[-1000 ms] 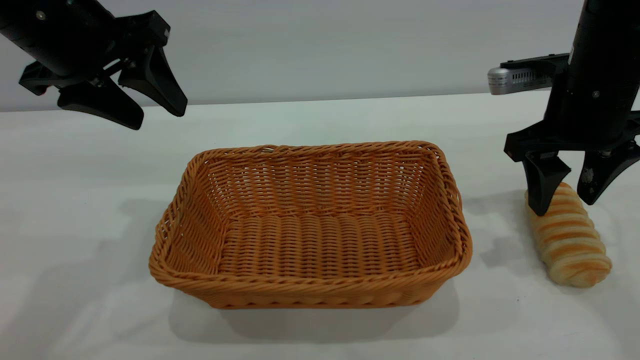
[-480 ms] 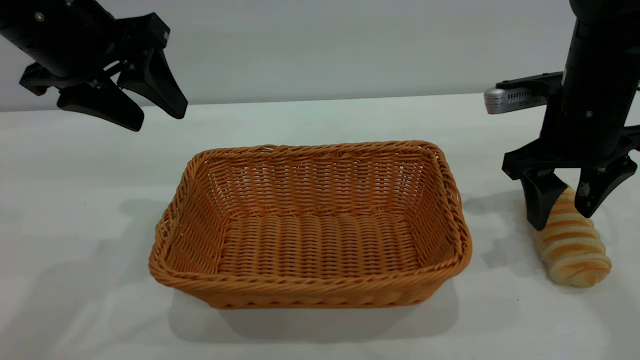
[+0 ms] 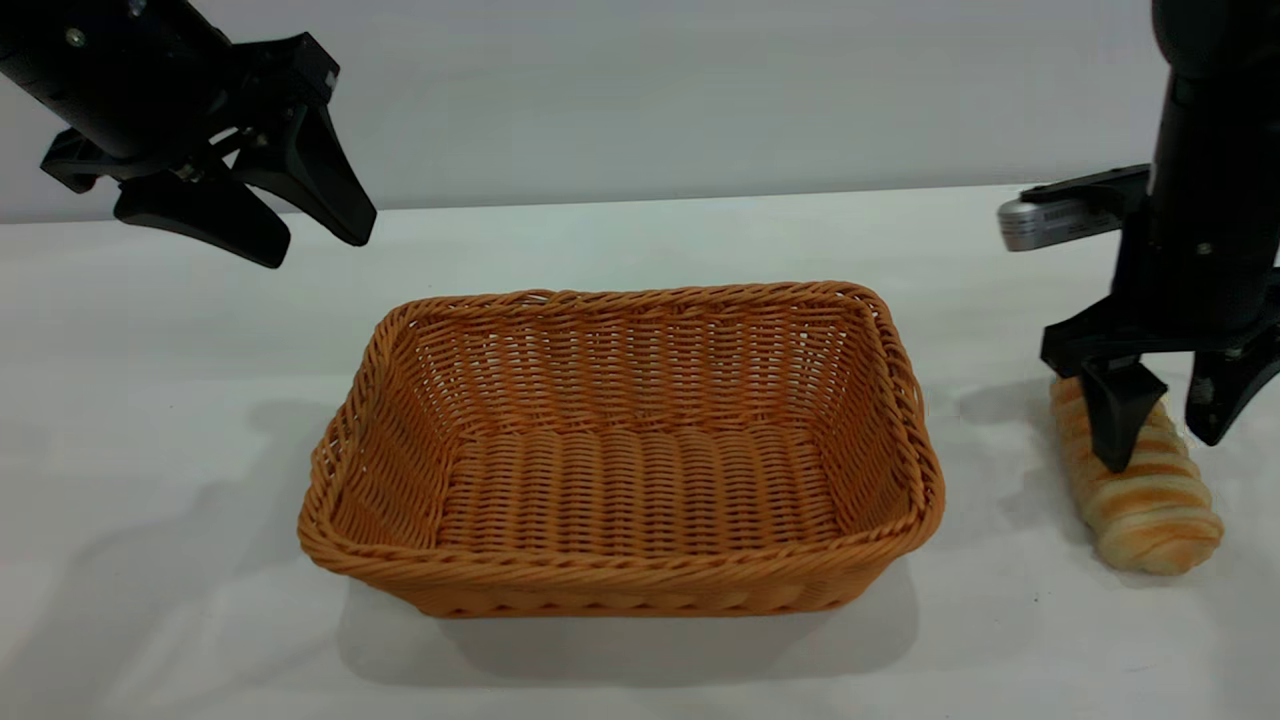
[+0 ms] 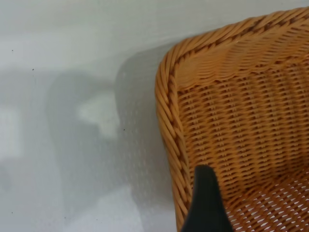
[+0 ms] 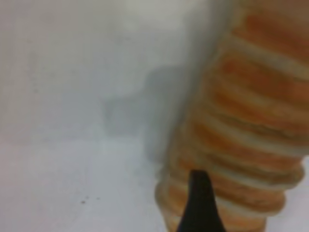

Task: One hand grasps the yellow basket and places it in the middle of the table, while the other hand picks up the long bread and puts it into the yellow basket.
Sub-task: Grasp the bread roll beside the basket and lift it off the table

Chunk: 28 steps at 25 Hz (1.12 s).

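Exterior view: right tool (image 3: 1165, 455) straddles long bread (image 3: 1140, 500).

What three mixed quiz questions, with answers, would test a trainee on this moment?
1. True or false: the long bread already lies inside the yellow basket.
2. Which end effector straddles the bread? A) left B) right
3. Fill in: the left end effector hangs open above the ___ beyond the basket's far left corner.

Key
1. False: it lies on the table, right of the basket.
2. B: the right end effector is open, one finger on each side of the bread.
3. table
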Tool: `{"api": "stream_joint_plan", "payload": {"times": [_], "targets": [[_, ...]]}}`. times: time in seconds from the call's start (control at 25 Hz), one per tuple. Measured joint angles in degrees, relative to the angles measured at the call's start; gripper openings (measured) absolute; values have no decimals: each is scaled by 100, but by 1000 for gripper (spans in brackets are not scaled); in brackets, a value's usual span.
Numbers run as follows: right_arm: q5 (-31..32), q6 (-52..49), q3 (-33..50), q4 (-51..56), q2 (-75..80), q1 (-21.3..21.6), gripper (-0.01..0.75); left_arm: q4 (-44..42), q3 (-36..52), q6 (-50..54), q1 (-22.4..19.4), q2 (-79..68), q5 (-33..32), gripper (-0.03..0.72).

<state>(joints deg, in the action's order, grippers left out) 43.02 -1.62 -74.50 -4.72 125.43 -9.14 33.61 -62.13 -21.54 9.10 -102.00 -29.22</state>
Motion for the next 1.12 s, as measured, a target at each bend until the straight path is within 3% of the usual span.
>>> {"api": "stream_joint_plan", "payload": {"times": [0.36,0.84,1.0,1.12], "targets": [[-254,0,-54,209,263,57,606,-6,0,-16,0,0,-1,582],[-101,0,-402,306,720,57,568,-6,0,-105,0,0,-12,582],[8,0,-477,309,763,57,437,-6,0,-105,0,0,-25,582],[165,0,-591,303,790,57,227,-6,0,-105,0,0,-29,582]]}}
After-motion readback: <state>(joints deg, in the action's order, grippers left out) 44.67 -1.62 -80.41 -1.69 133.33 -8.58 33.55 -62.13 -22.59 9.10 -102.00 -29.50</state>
